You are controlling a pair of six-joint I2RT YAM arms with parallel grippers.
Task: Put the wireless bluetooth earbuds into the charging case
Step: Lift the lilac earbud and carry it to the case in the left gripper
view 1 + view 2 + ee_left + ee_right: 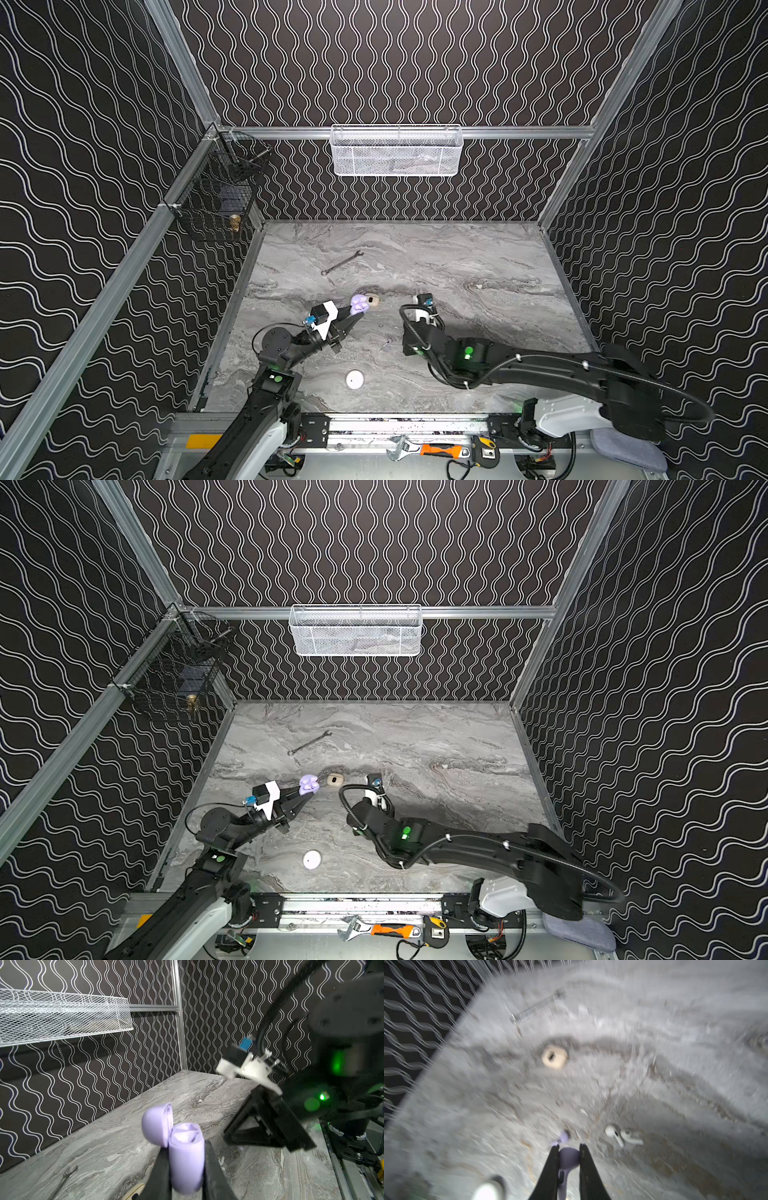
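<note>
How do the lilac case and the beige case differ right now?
Colour: the lilac case is pale purple, the beige case tan.
Hold: the lilac case is clamped in the left hand; the beige case lies free on the table.
Lid: the lilac case's lid stands open; the beige case shows no raised lid.
Both are small and rounded.
</note>
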